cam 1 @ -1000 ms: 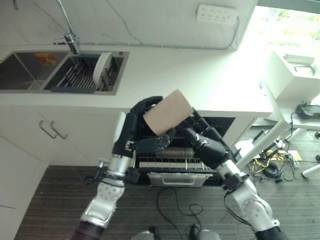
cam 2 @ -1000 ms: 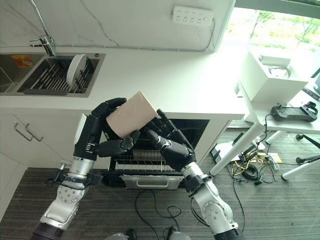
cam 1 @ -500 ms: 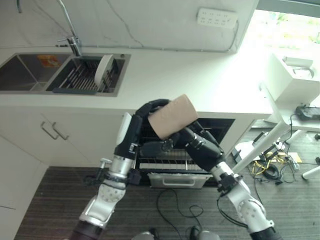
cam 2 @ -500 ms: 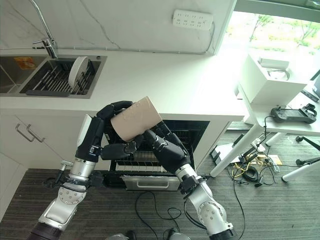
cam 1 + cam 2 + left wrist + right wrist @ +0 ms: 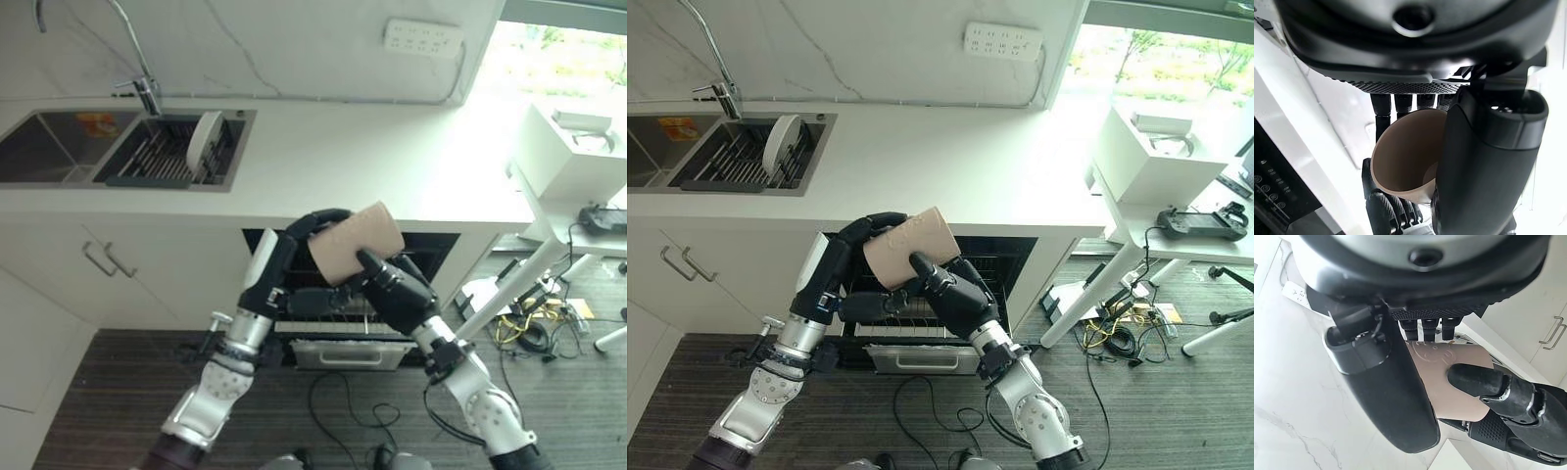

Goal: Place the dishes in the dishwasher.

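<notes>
A cup (image 5: 355, 241) sits between the left hand (image 5: 286, 266) and the right hand (image 5: 392, 286), only the left wrapped around it, the right still open, in front of the counter (image 5: 392, 157) and above the open dishwasher (image 5: 338, 313) under it. Set into the counter at the far left is a sink (image 5: 59, 147), with a rack (image 5: 162, 152) in its right basin holding an upright plate (image 5: 203, 137). A side table (image 5: 578, 147) stands to the right.

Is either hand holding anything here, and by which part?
Only the left hand holds the tan cup in front of the open dishwasher: the left hand is curled round its side wall, and the right hand is open at the other side, not yet gripping.
</notes>
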